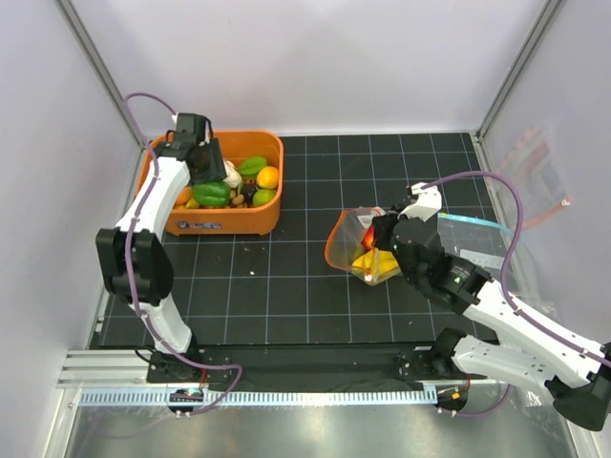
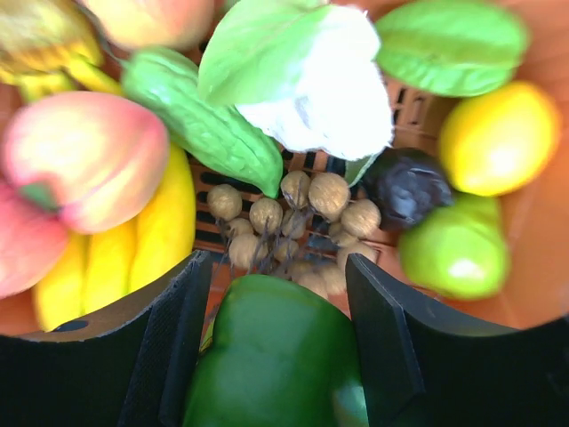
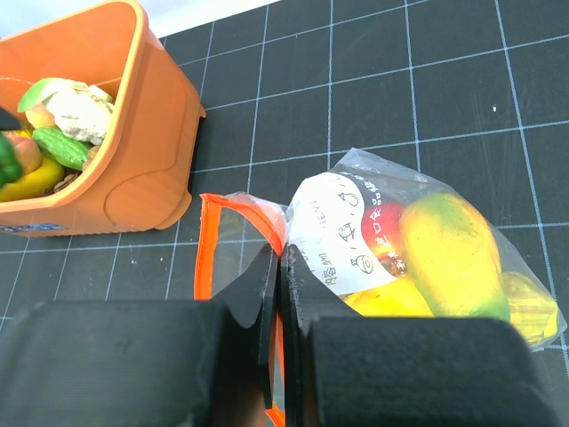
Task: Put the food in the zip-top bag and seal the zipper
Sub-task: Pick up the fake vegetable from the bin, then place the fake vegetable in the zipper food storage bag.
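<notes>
An orange basket [image 1: 221, 224] at the back left holds the food: a white cauliflower [image 2: 311, 98], peaches [image 2: 84, 160], a banana [image 2: 133, 249], a lemon [image 2: 498, 138] and other pieces. My left gripper [image 1: 208, 181] reaches down into the basket. Its pads [image 2: 182, 329] press on both sides of a green pepper [image 2: 276, 356]. The zip-top bag [image 1: 358, 243] lies mid-table with its mouth open toward the basket. Inside it are a yellow-green fruit [image 3: 449, 258] and a red piece [image 3: 388, 233]. My right gripper [image 3: 280, 258] is shut on the bag's edge at the red-orange zipper [image 3: 206, 249].
A flat clear bag with a light-blue top edge [image 1: 473, 224] lies just right of my right arm. The basket's side [image 3: 151, 160] stands a short way left of the bag's mouth. White walls and metal frame posts enclose the black gridded mat [image 1: 286, 277].
</notes>
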